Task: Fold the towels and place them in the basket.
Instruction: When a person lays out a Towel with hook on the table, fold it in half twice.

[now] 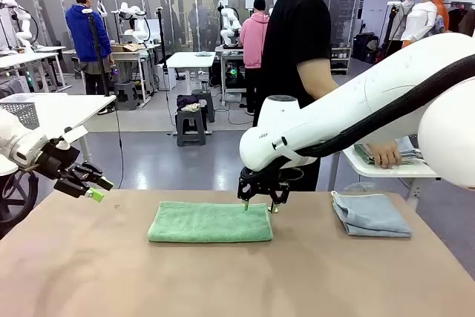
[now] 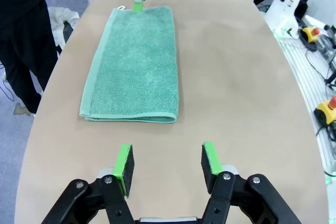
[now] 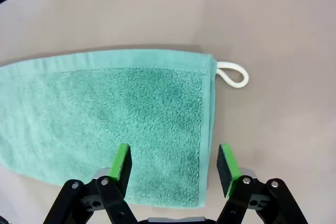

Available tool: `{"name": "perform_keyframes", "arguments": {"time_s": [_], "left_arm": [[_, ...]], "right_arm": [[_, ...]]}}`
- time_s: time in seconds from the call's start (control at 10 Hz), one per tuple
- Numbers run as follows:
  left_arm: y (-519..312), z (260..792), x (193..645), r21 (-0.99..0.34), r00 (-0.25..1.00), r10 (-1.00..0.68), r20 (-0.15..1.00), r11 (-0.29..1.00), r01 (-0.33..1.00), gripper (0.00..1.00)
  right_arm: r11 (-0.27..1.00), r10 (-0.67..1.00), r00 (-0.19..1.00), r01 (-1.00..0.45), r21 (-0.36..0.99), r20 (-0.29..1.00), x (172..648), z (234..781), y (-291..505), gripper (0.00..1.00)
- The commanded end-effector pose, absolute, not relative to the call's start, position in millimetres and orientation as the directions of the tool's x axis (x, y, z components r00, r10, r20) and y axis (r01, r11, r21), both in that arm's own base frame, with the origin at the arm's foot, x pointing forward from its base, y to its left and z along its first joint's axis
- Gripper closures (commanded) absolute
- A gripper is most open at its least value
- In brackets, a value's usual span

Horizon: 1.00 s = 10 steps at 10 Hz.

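A: Where are the towels?

B: The mint green towel [image 1: 211, 222] lies folded into a long flat strip at the middle of the brown desk [image 1: 237, 280]; take it as the landmark. A light blue-grey towel [image 1: 370, 214] sits folded on the desk, well apart from the green one, beyond its end on the robot's right; a small white hanging loop [image 3: 232, 73] sticks out from a corner of the green towel at that same end.

A: And the robot's hands?

B: The right hand [image 1: 257, 206] is poised over that end of the green towel, fingers pointing down; its green pads [image 3: 121, 161] stand apart on either side of the towel's corner area, clamping nothing. The left hand [image 1: 93, 190] hangs in the air well beyond the towel's opposite end; its fingers [image 2: 125, 162] are also apart and empty, aimed along the towel's length.

A: Anyone else nearby?

B: A person in a black top [image 1: 298, 42] stands past the far side of the green towel; one of the person's hands [image 1: 386, 155] rests on folded cloths on a white side table [image 1: 386, 171].
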<state>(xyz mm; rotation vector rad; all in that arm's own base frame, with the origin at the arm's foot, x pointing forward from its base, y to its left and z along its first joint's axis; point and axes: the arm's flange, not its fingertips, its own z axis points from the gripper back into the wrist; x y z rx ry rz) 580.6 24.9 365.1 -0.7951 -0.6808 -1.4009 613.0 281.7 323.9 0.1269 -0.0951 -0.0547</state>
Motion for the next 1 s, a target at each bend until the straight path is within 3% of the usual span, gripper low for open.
{"name": "perform_keyframes", "arguments": {"time_s": [0.0,0.9], "left_arm": [[26,366,580,-0.073,0.054,-0.575,0.816,-0.010,0.997,0.34],[26,366,580,-0.073,0.054,-0.575,0.816,-0.010,0.997,0.34]], "right_arm": [[0.992,-0.075,0.994,0.066,0.108,0.084,621,321,285,0.18],[0.996,-0.014,0.998,0.009,0.083,0.062,631,296,284,0.18]]}}
